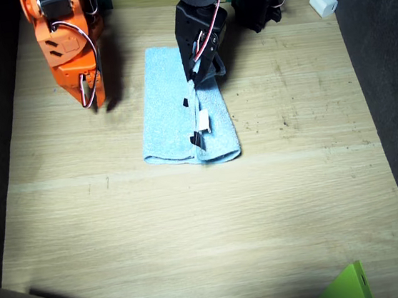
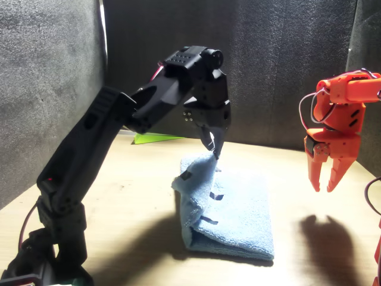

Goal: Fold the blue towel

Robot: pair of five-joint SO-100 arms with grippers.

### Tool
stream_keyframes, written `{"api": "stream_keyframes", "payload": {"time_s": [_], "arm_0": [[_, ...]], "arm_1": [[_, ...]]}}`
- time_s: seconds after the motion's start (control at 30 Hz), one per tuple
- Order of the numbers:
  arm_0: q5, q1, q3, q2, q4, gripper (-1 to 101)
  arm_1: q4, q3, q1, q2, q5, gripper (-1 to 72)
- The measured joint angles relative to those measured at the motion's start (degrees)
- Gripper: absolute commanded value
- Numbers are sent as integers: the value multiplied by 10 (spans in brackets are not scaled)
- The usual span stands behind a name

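The blue towel lies folded lengthwise on the wooden table, with black tape marks and a small white tag along its upper flap. My black left gripper stands at the towel's far end, shut on the flap's edge. In the front view that edge of the towel is pulled up into a peak under the left gripper. My orange right gripper hangs above bare table beside the towel. It is open and holds nothing, as the front view also shows.
A white plug block and cables lie at the table's far edge behind the left arm. A green sheet pokes in at the near edge, also seen as a green sheet in the front view. Dark foam walls flank the table.
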Motion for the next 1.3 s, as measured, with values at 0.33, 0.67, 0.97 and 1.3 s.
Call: {"api": "stream_keyframes", "payload": {"time_s": [0.33,0.67,0.97,1.3], "arm_0": [[69,-75,-96,-54,0,-5],[86,-85,-190,-141,0,-5],[89,-80,-243,-200,0,248],[131,-86,-275,-204,-4,360]], "arm_1": [[-11,1,0,-1,-1,125],[-12,6,4,-1,0,125],[-12,21,21,-1,11,124],[-22,26,20,-1,8,125]]}}
